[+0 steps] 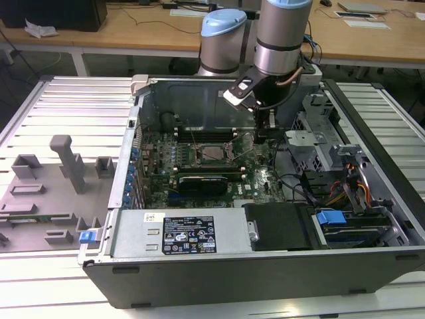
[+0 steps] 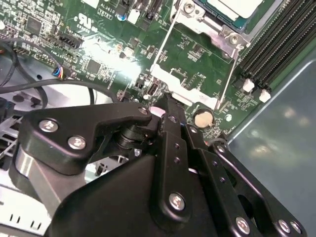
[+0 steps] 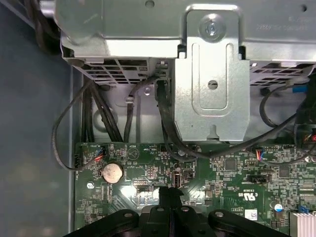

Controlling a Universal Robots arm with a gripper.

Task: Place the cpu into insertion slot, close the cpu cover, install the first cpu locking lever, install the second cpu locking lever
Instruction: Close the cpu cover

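Observation:
In the exterior view the insertion slot (image 1: 214, 153) lies in the middle of the green board inside the open computer case. My gripper (image 1: 262, 136) hangs just to the exterior view's right of it, low over the board. The second wrist view shows the pale cpu (image 2: 237, 6) lying in the socket with the silvery cpu cover (image 2: 210, 27) standing open. The cover's two thin sides run from the socket towards my gripper (image 2: 165, 101). Its tip sits by the cover's bright free edge (image 2: 182, 86) where the sides end. My gripper (image 3: 170, 190) is shut, with nothing seen in it.
A metal drive cage (image 3: 212, 74) with black cables (image 3: 163, 118) stands just past the board's edge. A coin battery (image 2: 202, 118) and black memory slots (image 2: 276, 44) lie near the tip. A power supply (image 1: 192, 232) fills the case front. Grey fixtures (image 1: 53, 179) sit at the exterior view's left.

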